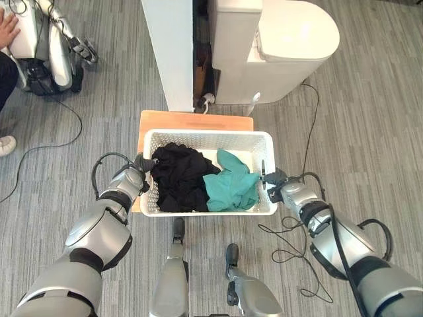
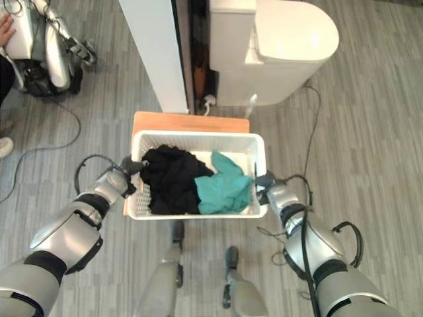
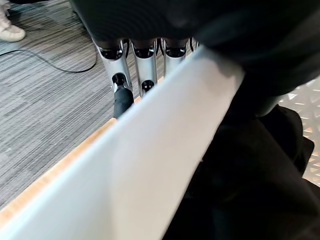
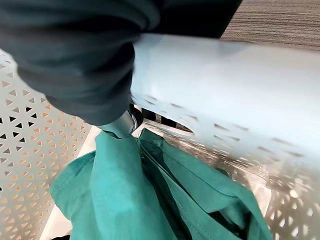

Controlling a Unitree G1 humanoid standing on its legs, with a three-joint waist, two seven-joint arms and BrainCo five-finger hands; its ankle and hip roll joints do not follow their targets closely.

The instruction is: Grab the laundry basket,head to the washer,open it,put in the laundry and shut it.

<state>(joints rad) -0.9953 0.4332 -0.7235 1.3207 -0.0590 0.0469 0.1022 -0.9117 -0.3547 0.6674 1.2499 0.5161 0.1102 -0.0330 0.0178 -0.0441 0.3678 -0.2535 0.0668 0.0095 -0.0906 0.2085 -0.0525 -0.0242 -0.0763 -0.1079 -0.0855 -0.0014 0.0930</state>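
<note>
A white perforated laundry basket point(image 1: 205, 135) sits on a low wooden stand point(image 1: 195, 121). Inside lie a black garment point(image 1: 178, 175) and a teal garment point(image 1: 231, 185). My left hand point(image 1: 142, 165) grips the basket's left rim; in the left wrist view its fingers point(image 3: 117, 75) run down outside the rim point(image 3: 150, 165), with the black garment point(image 3: 250, 175) on the inside. My right hand point(image 1: 274, 179) holds the right rim. In the right wrist view its thumb point(image 4: 122, 122) reaches inside the rim point(image 4: 225, 85), above the teal garment point(image 4: 130, 200).
A white rounded appliance point(image 1: 277, 46) stands just beyond the stand, beside a tall white panel point(image 1: 168, 53). At the far left stands another robot point(image 1: 53, 46), with a person's hand point(image 1: 8, 26) on it and a shoe point(image 1: 6, 145) below. Grey carpet lies all around.
</note>
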